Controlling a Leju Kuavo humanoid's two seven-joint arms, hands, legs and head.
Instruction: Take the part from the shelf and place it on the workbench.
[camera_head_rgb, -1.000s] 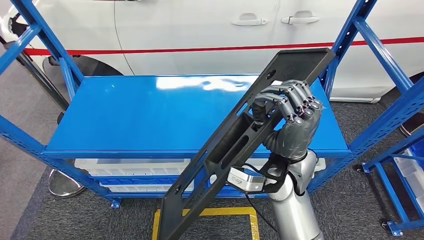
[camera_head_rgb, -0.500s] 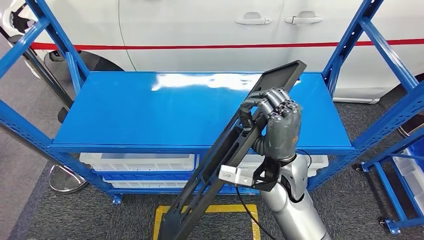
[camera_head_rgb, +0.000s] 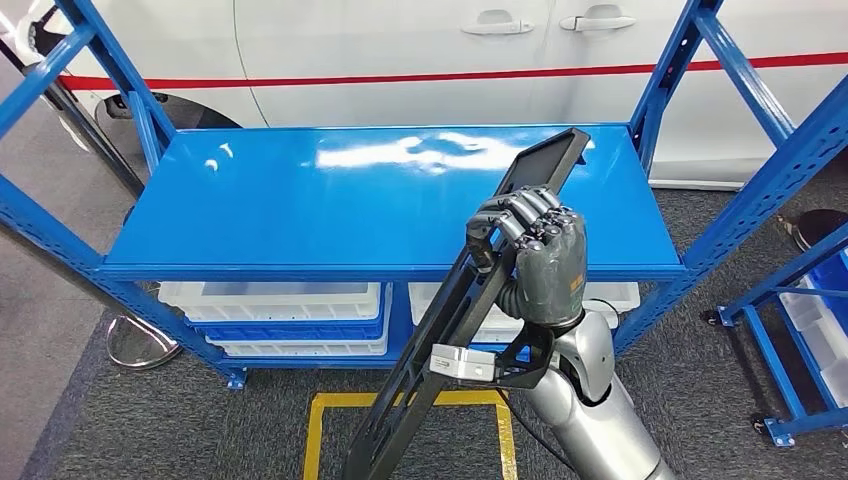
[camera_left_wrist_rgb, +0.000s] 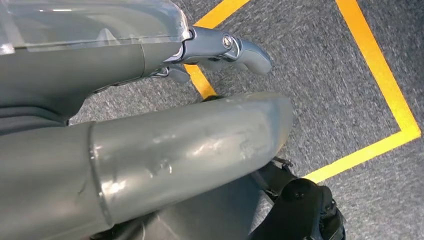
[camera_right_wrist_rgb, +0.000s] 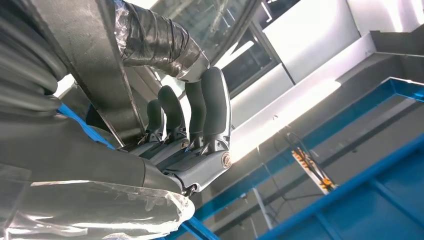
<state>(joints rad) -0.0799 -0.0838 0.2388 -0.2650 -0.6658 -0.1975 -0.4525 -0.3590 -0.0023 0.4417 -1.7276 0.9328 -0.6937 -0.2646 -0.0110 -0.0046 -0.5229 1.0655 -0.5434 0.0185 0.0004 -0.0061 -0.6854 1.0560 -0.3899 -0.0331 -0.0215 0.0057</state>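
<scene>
Slippage is threatening: the right robot hand (camera_head_rgb: 535, 255) is grasping the long black part (camera_head_rgb: 470, 300) by its upper half, right of frame centre, tilting over the blue shelf (camera_head_rgb: 300, 215); its overhanging lower end could swing, twisting free.

black part (camera_head_rgb: 455, 325), blue shelf (camera_head_rgb: 300, 210)

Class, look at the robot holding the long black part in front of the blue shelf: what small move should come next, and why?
Probably draw the long black part back, clear of the blue shelf. The right hand grips it by its upper half, tilted, with its upper end above the shelf top, so it is already lifted and no workbench shows here.
</scene>
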